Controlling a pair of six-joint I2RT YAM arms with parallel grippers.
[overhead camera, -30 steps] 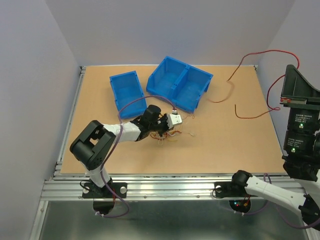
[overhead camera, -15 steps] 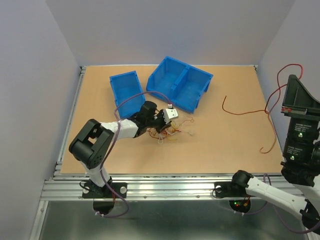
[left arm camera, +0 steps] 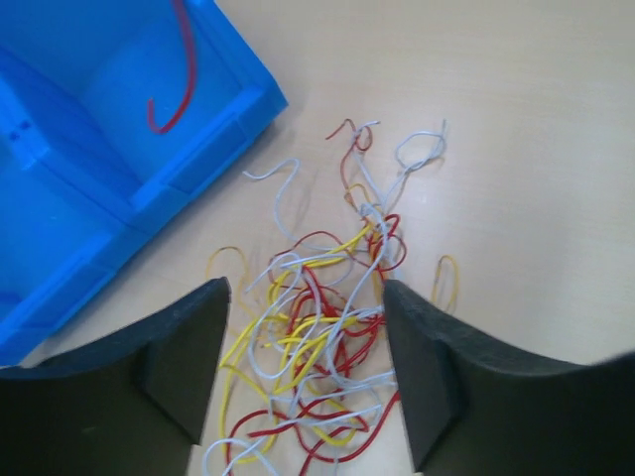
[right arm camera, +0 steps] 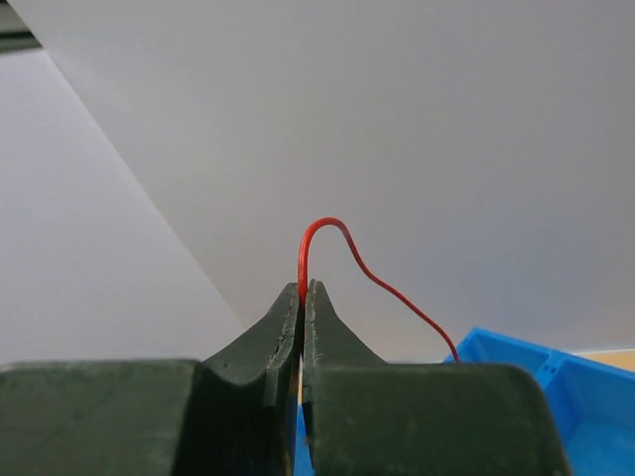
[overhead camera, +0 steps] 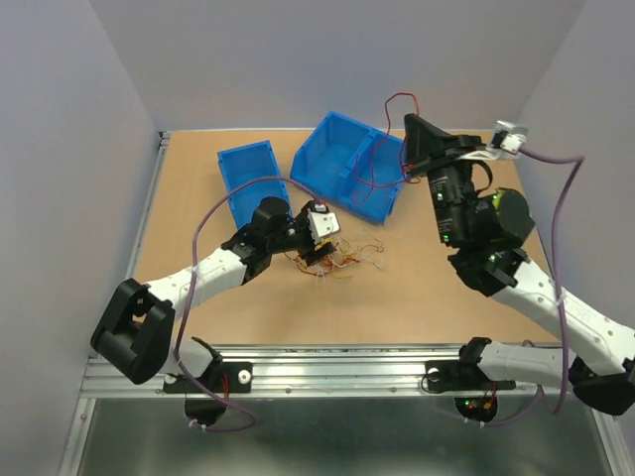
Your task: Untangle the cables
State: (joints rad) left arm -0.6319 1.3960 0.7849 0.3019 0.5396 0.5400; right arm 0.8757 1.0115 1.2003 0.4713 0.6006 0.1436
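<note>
Here, the right gripper [right arm camera: 303, 290] is pressed together on one red cable [right arm camera: 335, 226], held high above the large blue bin [overhead camera: 342, 164] near the desk's [overhead camera: 397, 297] far edge, probably to drop it apart. The left gripper [left arm camera: 305, 293] hangs spread over the tangled cables [left arm camera: 317, 337] mid-desk. The desk is a brown board, enclosed by plain grey walls [overhead camera: 298, 59].

Small blue bin [overhead camera: 243, 169], larger two-compartment blue bin [overhead camera: 332, 154] beside it, tan tabletop [overhead camera: 427, 288]

red cable [right arm camera: 327, 220] end hidden, tangle [left arm camera: 317, 327] cropped below
</note>
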